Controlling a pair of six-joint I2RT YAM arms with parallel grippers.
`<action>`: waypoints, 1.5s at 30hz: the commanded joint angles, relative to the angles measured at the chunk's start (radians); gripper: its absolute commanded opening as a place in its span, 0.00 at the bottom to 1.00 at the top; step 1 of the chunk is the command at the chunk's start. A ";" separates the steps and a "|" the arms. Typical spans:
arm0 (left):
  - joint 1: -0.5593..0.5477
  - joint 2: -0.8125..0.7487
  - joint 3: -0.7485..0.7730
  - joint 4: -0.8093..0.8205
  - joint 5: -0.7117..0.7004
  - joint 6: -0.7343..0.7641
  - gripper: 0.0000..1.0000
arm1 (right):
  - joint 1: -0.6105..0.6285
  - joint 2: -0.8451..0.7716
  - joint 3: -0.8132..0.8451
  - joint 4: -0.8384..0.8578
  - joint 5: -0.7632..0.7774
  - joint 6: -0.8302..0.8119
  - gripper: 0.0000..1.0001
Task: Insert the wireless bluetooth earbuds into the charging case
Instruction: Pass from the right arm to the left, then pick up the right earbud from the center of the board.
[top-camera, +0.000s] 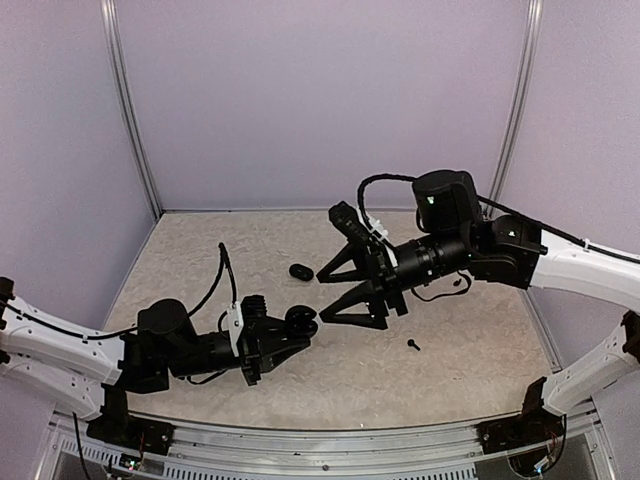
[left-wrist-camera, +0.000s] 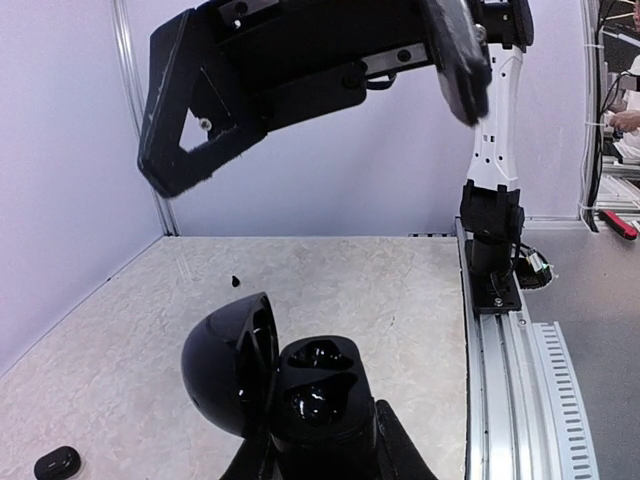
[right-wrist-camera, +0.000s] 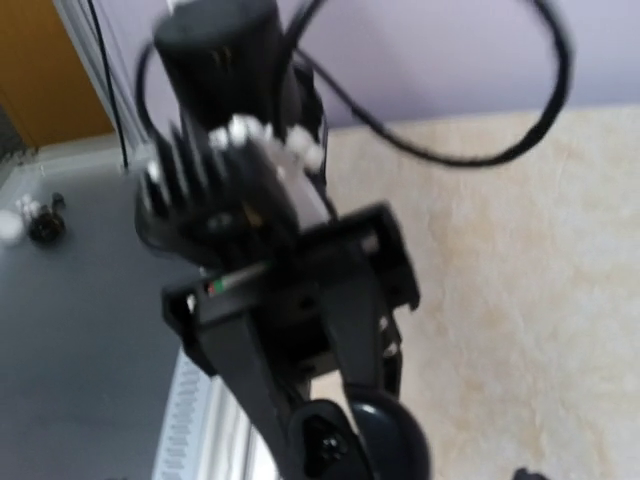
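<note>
Right wrist view: left gripper and charging case blurred. Top view: 1 earbud too small to detail.

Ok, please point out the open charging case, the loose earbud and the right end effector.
charging case (left-wrist-camera: 318, 380): left wrist view, on its base between the sockets.
earbud (top-camera: 413, 344): top external view, on its body.
right end effector (top-camera: 321, 298): top external view, midway between its open fingertips.
</note>
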 joint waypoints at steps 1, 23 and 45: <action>-0.006 -0.023 -0.020 0.051 0.034 0.066 0.13 | -0.074 -0.080 -0.091 0.120 -0.029 0.113 0.83; -0.015 -0.022 -0.034 -0.021 0.071 0.167 0.11 | -0.271 0.094 -0.236 -0.385 0.445 0.130 0.58; -0.018 0.009 -0.022 -0.034 0.065 0.177 0.11 | -0.271 0.356 -0.162 -0.431 0.587 0.049 0.53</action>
